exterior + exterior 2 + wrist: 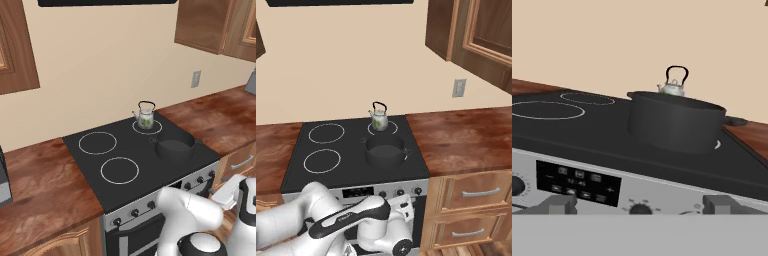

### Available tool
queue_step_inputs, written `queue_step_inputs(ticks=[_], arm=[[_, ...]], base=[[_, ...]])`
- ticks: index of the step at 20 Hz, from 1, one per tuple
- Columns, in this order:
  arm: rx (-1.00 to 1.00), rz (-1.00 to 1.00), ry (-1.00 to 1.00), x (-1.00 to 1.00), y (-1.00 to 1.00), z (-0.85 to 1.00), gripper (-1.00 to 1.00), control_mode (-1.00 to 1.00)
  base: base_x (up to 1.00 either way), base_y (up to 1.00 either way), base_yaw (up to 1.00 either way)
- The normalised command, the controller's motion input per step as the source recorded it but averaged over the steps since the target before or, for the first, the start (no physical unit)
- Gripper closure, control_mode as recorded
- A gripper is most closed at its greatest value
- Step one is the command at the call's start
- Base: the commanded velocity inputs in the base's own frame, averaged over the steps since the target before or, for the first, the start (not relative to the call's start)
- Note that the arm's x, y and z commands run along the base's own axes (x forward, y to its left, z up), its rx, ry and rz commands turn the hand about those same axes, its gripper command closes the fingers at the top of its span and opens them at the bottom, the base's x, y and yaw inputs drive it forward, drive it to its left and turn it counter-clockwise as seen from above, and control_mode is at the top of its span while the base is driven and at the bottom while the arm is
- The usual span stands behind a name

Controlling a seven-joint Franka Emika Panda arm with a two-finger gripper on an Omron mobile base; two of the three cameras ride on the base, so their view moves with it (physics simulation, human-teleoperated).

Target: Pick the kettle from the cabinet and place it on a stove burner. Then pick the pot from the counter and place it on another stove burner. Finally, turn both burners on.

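**Facing the range front, fingers spread and holding nothing**

Hovering low before the steel control panel [579, 184] of the range, the gripper [639, 206] holds its two fingertips [558, 205] wide apart with nothing between them; they frame the middle knob [640, 209] on the panel, though whether they touch the panel cannot be told. The arm [351, 220] bends down in front of the range, below the cooktop's front edge.

Just above and behind the panel lies the black cooktop [95, 170]. The pot [674, 121] stands on the front burner nearest the gripper, at the cooktop's right side, covering most of that ring; it also shows from the left base view [174, 146] and from the right base view [385, 151]. Directly behind the pot, the kettle [378, 119] stands upright on the rear right burner [156, 129], close to the pot but apart from it, its black handle arched over its top. In the hand view the kettle [673, 87] peeks over the pot's rim.

Left of the pot, two burner rings [119, 170] lie bare. The counter [466, 137] runs on either side of the range, with drawers [476, 192] beneath it to the right.
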Motion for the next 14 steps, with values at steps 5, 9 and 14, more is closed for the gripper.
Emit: queue_step_inputs(ticks=[5, 9, 14], arm=[[0.02, 0.0, -0.03, 0.17, -0.19, -0.19, -1.0, -1.0], [0.02, 0.0, -0.02, 0.15, -0.2, -0.08, -1.0, -1.0], [0.01, 0.0, -0.01, 0.14, -0.09, -0.08, -1.0, -1.0]], base=[[0.0, 0.0, 0.0], [0.0, 0.0, 0.0], [0.0, 0.0, 0.0]])
